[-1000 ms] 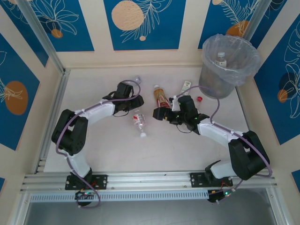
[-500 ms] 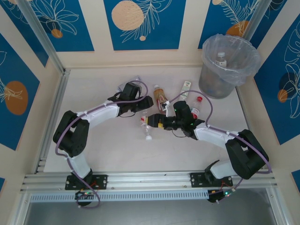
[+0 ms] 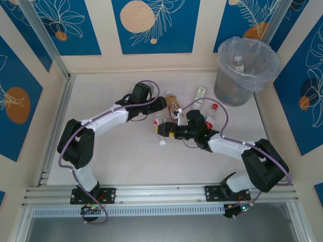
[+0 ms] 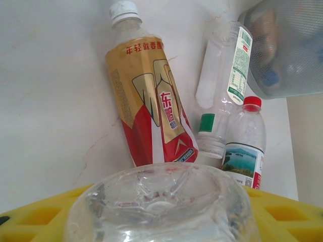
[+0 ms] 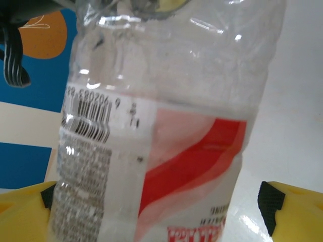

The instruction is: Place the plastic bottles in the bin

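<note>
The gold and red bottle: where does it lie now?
In the top view, the gold and red bottle lies mid-table toward the far side, just right of the left gripper, with a clear green-labelled bottle on its right.

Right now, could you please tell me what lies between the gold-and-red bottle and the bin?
Two bottles lie there, seen from the left wrist: a green-labelled bottle and a red-capped bottle.

Bin (image 3: 228, 92): 1, upper right.
Bottles: 5. At centre: red-white bottle (image 5: 166, 151), gold-red bottle (image 3: 173, 104), green-white bottle (image 3: 200, 95), red-capped bottle (image 3: 210, 116). Inside bin: white-capped bottle (image 3: 238, 63).
Arms: 2, left arm (image 3: 108, 119), right arm (image 3: 232, 145).
</note>
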